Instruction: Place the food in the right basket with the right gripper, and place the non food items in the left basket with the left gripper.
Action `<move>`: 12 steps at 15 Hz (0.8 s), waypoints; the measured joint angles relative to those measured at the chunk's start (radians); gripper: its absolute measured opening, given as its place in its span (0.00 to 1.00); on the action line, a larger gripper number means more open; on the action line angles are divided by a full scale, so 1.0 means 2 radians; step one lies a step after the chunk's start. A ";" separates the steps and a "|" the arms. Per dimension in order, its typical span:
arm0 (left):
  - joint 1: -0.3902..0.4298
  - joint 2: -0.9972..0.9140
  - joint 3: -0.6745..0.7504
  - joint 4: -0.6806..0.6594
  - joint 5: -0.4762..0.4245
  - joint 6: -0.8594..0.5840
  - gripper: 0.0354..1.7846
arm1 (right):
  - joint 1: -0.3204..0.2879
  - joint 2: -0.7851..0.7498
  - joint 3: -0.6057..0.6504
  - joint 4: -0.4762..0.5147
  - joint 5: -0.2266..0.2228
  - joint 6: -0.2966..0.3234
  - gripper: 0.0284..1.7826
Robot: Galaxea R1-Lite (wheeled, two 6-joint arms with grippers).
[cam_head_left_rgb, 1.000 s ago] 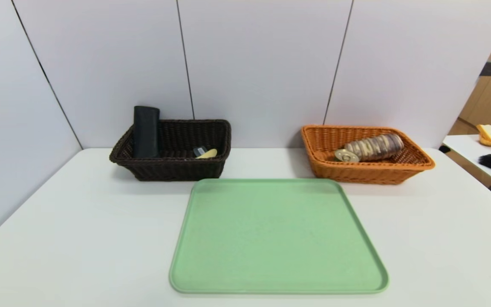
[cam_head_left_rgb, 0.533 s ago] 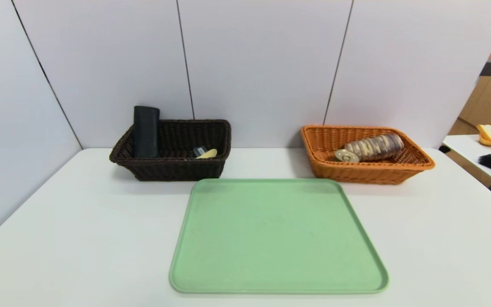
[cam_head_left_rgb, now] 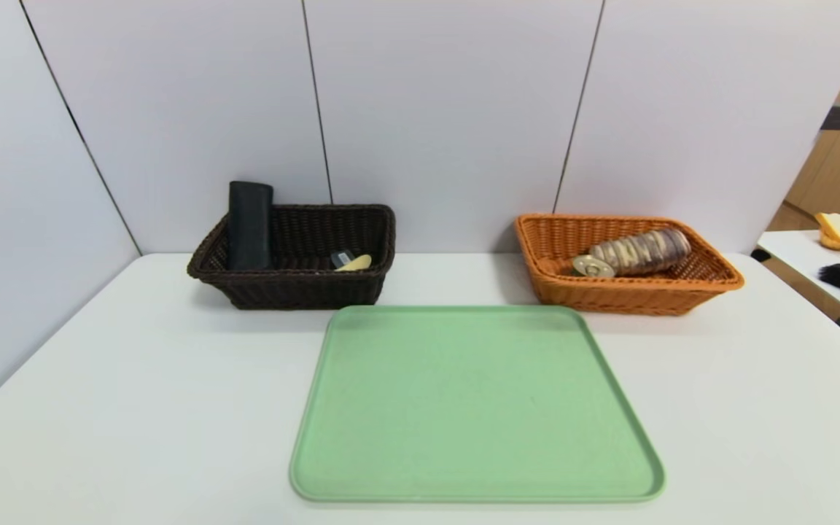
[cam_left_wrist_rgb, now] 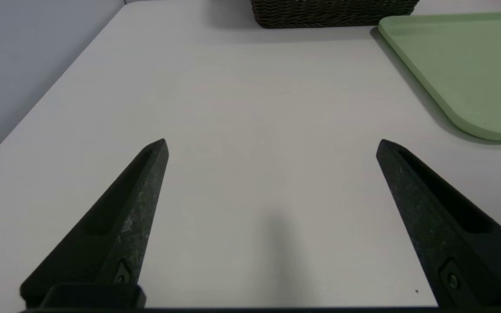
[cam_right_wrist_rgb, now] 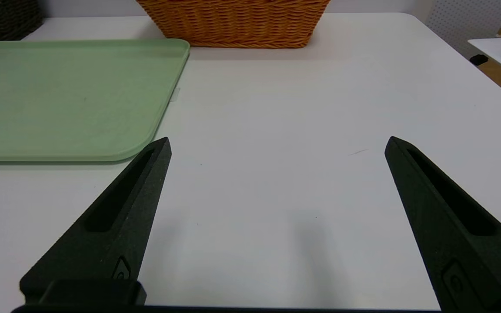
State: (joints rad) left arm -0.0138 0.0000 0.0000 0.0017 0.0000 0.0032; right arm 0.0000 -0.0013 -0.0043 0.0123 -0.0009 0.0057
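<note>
Flat green plastic tray [cam_head_left_rgb: 475, 408]: bare; sorting judged complete.
Left gripper [cam_left_wrist_rgb: 272, 143]: beside tray, fingers spread, idle.
Right gripper [cam_right_wrist_rgb: 276, 143]: likewise.

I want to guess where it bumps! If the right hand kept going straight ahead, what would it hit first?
Probably the orange basket. The open right hand points over bare white table toward it, though how far off is unclear.

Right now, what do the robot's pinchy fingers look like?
Both look alike. The left tool and the right tool each have two matte black fingers shaped like long pointed wedges, with a slot along each and a small screw near the base. No cables or markings show.
</note>
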 joint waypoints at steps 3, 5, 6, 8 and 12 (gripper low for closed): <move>0.000 0.000 0.000 0.000 0.000 0.000 0.94 | 0.000 0.000 0.000 0.000 0.000 0.000 0.95; 0.000 0.000 0.000 0.000 0.000 0.000 0.94 | 0.000 0.000 0.000 -0.001 0.000 0.000 0.95; 0.000 0.000 0.000 0.000 0.000 0.000 0.94 | 0.000 0.000 0.000 -0.001 0.000 0.000 0.95; 0.000 0.000 0.000 0.000 0.000 0.000 0.94 | 0.000 0.000 0.000 -0.001 0.000 0.000 0.95; 0.000 0.000 0.000 0.000 0.000 0.000 0.94 | 0.000 0.000 0.000 -0.001 0.000 0.000 0.95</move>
State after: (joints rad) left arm -0.0138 0.0000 0.0000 0.0017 0.0000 0.0032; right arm 0.0000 -0.0013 -0.0047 0.0111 -0.0009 0.0062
